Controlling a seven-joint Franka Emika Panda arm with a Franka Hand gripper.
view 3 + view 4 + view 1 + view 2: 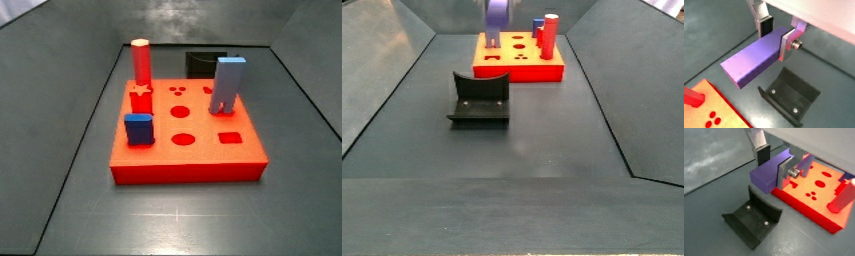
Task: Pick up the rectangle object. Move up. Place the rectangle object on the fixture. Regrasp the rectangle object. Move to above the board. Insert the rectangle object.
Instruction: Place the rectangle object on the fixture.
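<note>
My gripper [776, 37] is shut on the rectangle object [751, 60], a long purple bar held near one end, with the rest sticking out level. In both wrist views the bar [767, 175] hangs in the air above the grey floor. The black fixture [791, 95] stands on the floor below it, bare. The fixture [754, 220] sits next to the red board [817, 198]. In a side view the bar [497, 14] shows at the top of the picture, over the board's [523, 68] near-left part and behind the fixture [480, 100]. The fingers are only just in view there.
On the board [187, 155] stand a red star peg [140, 62], a tall light-blue block [229, 85] and a short dark-blue block [138, 128]. The fixture [205, 62] is behind the board. Sloping grey walls line both sides of the floor.
</note>
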